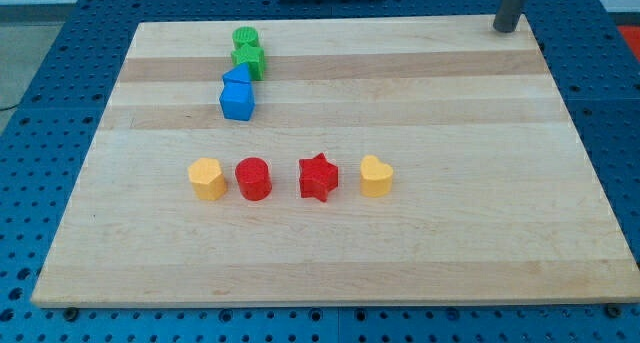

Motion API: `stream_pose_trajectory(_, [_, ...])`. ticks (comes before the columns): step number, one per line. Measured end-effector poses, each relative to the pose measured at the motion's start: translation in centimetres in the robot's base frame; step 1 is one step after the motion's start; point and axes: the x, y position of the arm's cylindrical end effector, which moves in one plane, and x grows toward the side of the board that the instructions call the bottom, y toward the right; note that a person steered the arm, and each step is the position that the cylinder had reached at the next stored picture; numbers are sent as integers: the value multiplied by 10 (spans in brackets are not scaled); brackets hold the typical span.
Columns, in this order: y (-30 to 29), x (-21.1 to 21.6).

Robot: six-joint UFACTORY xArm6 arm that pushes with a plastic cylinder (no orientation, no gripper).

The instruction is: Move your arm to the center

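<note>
You have even, bright, diffuse light over the whole bench [330, 253], with no hard glare on the pale wood. Shadows are soft and short: each block, such as the red star [318, 177] and the yellow heart [376, 176], throws only a faint dark rim at its base toward the lower part of the frame. Focus is fairly sharp in the middle; the green blocks [247, 51] in the upper left look slightly softer. At the upper right, the rod ending in my tip [506, 27] looks dull grey and a little blurred. The bench edges show perspective narrowing toward the top, with no obvious bending.
</note>
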Motion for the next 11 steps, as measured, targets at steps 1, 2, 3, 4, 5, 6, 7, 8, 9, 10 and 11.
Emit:
stream_pose_trajectory(1, [0, 1])
stream_pose_trajectory(2, [-4, 28])
stream_pose_trajectory(3, [-50, 86])
stream_pose_trajectory(4, [-118, 140])
stream_pose_trajectory(5, [-169, 165])
stream_pose_trajectory(6, [-169, 165])
stream_pose_trajectory(7, [-169, 165])
stream_pose_trajectory(8, [-191, 165])
stream_pose_trajectory(9, [-219, 165])
stream_pose_trajectory(10, [-236, 165])
stream_pose_trajectory(11, [-277, 165])
